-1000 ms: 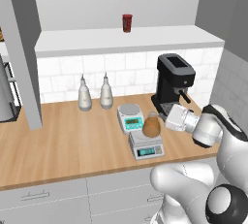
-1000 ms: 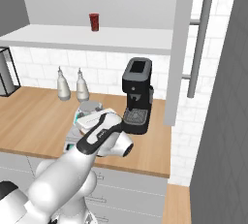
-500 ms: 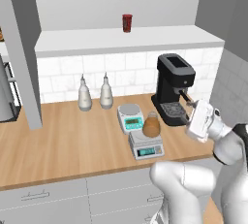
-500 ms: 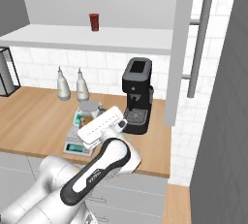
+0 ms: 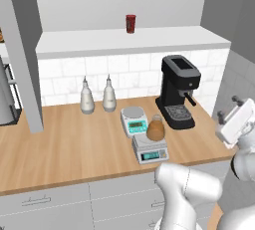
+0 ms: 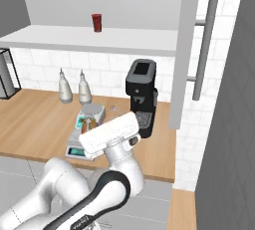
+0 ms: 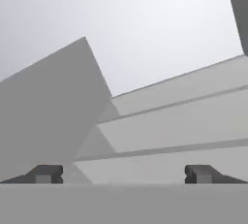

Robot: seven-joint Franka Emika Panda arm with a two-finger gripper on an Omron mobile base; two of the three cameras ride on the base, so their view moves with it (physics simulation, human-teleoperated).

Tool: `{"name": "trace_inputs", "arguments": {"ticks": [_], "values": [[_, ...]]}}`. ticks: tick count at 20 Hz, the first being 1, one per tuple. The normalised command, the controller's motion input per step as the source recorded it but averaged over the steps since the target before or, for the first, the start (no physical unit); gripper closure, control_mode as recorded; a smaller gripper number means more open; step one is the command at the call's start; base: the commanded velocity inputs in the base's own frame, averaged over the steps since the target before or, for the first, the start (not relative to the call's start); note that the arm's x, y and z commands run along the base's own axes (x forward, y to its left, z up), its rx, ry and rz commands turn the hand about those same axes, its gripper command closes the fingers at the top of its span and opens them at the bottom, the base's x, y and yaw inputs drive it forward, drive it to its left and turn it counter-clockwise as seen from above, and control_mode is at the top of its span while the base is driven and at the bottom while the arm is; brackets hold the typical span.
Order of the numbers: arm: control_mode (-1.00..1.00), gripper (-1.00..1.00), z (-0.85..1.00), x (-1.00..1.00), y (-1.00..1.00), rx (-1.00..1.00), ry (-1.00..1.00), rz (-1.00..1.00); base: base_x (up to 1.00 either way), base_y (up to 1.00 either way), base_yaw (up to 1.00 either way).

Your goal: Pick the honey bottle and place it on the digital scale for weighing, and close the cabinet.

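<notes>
The white arm's two-finger gripper [image 7: 124,173] is seen in the hand view with its dark finger tips [image 7: 46,173] set wide apart and nothing between them, so the jaws are open. Only plain grey cabinet surfaces are faced by the hand. In the left base view the hand is raised at the right edge, past the end of the wooden tabletop [image 5: 64,144], well apart from the things standing on it.

Near the front of the tabletop, the small light-grey digital scale with a square platform and a teal display [image 5: 149,150] is found, and the squat amber-brown honey bottle [image 5: 156,129] is seen standing upright on its platform. Just behind it, a second scale with a round silver platter and a teal display [image 5: 134,120] is placed. To the right of the two scales a black coffee machine [image 5: 178,90] is set against the white tiled wall. Farther back and to the left, two pale-grey bottles with pointed nozzles [image 5: 97,96] are stood side by side at the wall.

Above, a small dark-red can [image 5: 130,24] is seen on the white shelf [image 5: 99,41]. In the right base view the large light-grey wall cabinet door [image 6: 185,50] with its long vertical bar handle [image 6: 204,47] is shown swung open, edge-on to the camera.
</notes>
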Motion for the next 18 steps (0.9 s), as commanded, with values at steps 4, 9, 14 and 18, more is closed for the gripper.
{"name": "trace_inputs", "arguments": {"ticks": [4, 9, 14, 18], "values": [[-1.00, -1.00, 0.71, -0.41, -1.00, 0.22, -0.39, -0.07, 0.00, 0.00, 0.00], [-1.00, -1.00, 0.55, -0.44, -1.00, 0.15, -0.34, -0.11, 0.00, 0.00, 0.00], [-1.00, -1.00, -0.05, -0.05, -0.93, 0.10, -0.03, -0.14, 0.00, 0.00, 0.00], [-1.00, -1.00, -0.36, 0.00, -0.77, 0.01, 0.00, -0.12, 0.00, 0.00, 0.00]]}}
